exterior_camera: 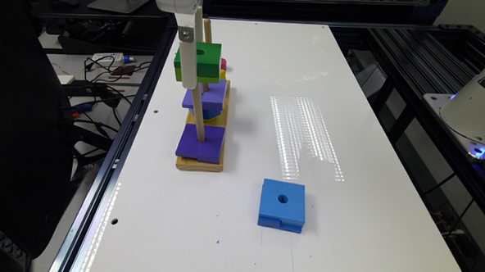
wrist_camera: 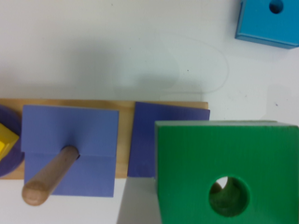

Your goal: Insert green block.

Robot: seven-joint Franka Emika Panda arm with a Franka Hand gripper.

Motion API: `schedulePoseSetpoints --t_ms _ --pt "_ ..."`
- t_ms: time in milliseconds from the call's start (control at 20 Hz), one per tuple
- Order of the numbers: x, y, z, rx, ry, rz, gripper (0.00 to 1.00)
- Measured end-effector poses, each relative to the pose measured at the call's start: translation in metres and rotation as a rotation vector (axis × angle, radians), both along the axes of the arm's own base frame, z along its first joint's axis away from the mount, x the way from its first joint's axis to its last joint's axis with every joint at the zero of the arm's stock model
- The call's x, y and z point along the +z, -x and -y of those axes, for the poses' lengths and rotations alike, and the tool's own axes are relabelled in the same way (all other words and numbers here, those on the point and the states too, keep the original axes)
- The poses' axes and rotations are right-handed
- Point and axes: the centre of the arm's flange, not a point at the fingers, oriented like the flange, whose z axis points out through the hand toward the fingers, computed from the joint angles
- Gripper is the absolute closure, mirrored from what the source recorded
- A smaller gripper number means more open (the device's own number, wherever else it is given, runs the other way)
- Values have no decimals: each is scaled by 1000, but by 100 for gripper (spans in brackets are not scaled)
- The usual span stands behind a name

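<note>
Green block (exterior_camera: pixel 202 62): held up in the air above the wooden base (exterior_camera: pixel 200 164), over a peg near the desk's long edge; the peg tip shows through its hole in the wrist view.
Gripper (exterior_camera: pixel 188 68): its white finger lies across the block's side; from how the block hangs, I'd say clamped on it.
Handling: probably light, hard painted wood, not fragile; best gripped on opposite flat sides, clear of the hole.
Look: square, dark green over lime, round centre hole.
Nearby: purple blocks (exterior_camera: pixel 201 144) on pegs; blue block (exterior_camera: pixel 282 205) loose toward the desk's near edge.
</note>
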Motion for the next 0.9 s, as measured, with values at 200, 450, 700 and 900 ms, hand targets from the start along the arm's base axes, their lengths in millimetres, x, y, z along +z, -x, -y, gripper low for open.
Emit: schedulePoseSetpoints --t_ms 200,450,700,900 --pt "0 0 0 0 0 0 100" --pt "0 -1 -2 2 -2 5 100" --pt "-29 -9 -3 4 -8 6 100" --pt "-38 -11 -2 4 -8 4 100"
